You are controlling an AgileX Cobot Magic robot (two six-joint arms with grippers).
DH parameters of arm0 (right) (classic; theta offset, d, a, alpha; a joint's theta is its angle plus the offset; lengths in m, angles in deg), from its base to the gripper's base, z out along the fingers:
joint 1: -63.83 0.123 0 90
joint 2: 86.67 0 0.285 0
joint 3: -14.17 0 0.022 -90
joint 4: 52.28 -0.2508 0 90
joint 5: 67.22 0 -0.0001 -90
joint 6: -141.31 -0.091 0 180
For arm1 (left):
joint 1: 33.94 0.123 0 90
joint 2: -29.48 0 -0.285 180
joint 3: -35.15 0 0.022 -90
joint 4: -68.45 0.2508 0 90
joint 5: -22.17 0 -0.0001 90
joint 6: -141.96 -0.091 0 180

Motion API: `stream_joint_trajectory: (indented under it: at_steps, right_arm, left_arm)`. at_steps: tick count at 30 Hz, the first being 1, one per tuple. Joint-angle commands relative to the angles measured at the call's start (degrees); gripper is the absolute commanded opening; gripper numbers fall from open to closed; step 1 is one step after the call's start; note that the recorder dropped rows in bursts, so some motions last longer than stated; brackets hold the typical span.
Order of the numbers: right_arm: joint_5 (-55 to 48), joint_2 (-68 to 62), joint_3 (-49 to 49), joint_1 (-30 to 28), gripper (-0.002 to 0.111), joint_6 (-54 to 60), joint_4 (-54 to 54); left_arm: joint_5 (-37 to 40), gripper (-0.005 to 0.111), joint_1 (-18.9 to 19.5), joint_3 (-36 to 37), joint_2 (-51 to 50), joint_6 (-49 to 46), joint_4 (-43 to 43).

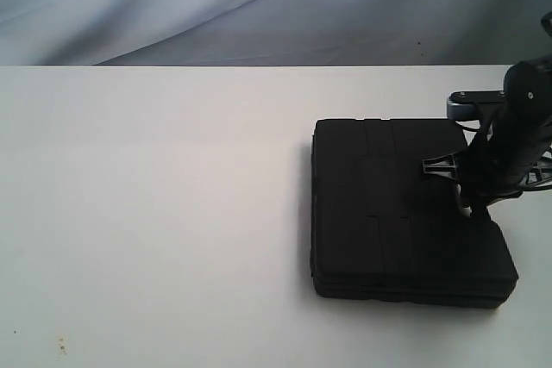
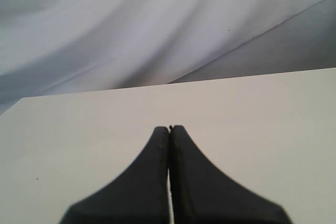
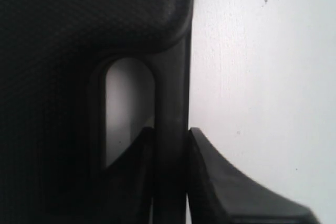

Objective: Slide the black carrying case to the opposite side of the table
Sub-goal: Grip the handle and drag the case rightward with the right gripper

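Observation:
The black carrying case (image 1: 405, 208) lies flat on the right part of the white table (image 1: 155, 213). My right gripper (image 1: 470, 187) comes in from the right edge of the exterior view and sits at the case's right side. In the right wrist view it (image 3: 170, 140) is shut on the bar of the case handle (image 3: 170, 93), one finger inside the handle opening and one outside. My left gripper (image 2: 169, 128) is shut with nothing in it, hovering over bare tabletop (image 2: 262, 119); it does not show in the exterior view.
A grey-white cloth backdrop (image 1: 259, 6) hangs behind the table's far edge. Bare tabletop stretches left of the case. A few small dark specks (image 1: 60, 346) mark the near left corner.

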Motion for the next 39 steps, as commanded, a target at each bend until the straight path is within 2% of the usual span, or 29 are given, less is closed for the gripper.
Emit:
stream_joint_trajectory:
  at_steps: [1, 39]
  right_arm:
    - [-0.7, 0.7, -0.3, -1.1, 0.000, 0.7, 1.6]
    - [-0.9, 0.7, -0.3, -3.3, 0.000, 0.8, 1.4]
  left_arm:
    - [-0.4, 0.000, 0.0, 0.3, 0.2, 0.0, -0.8]
    - [-0.4, 0.000, 0.0, 0.3, 0.2, 0.0, -0.8]
